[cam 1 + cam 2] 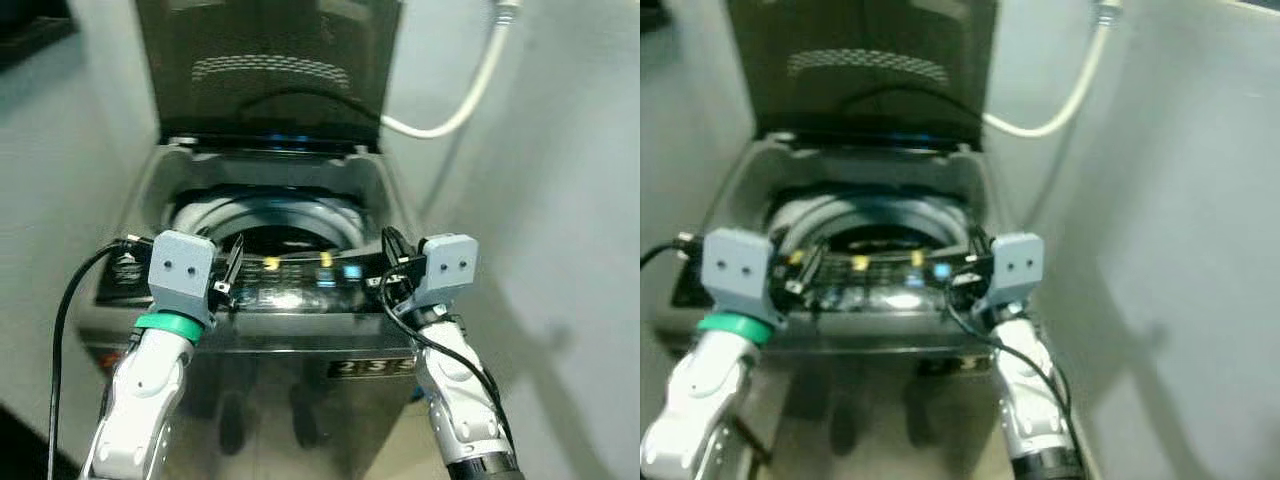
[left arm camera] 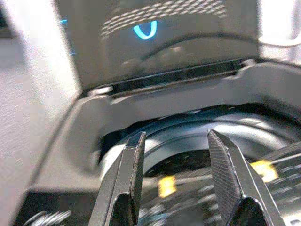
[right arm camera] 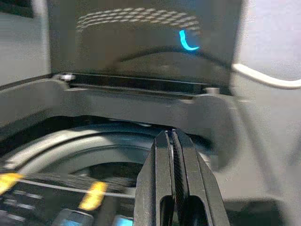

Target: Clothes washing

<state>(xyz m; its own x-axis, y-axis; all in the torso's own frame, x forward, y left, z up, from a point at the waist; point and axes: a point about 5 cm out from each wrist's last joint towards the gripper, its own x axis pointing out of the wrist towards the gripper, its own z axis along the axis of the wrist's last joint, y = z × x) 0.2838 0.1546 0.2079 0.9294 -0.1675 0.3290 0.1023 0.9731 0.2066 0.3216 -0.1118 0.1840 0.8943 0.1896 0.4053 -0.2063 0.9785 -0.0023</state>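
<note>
A grey top-loading washing machine (image 1: 150, 195) stands before me with its dark lid (image 1: 265, 70) raised upright. Its drum opening (image 1: 270, 225) looks dark inside, and I cannot tell whether clothes lie in it. A glossy control panel (image 1: 300, 280) with yellow and blue marks runs along the front edge. My left gripper (image 2: 176, 155) hovers over the panel's left part, fingers open with nothing between them. My right gripper (image 3: 171, 155) hovers over the panel's right part, its fingers (image 3: 162, 160) pressed shut together and empty.
A white hose (image 1: 470, 90) curves down the wall behind the machine on the right. Pale walls close in on both sides. A black cable (image 1: 65, 310) loops from my left wrist. The machine's shiny front (image 1: 300, 400) reflects the floor.
</note>
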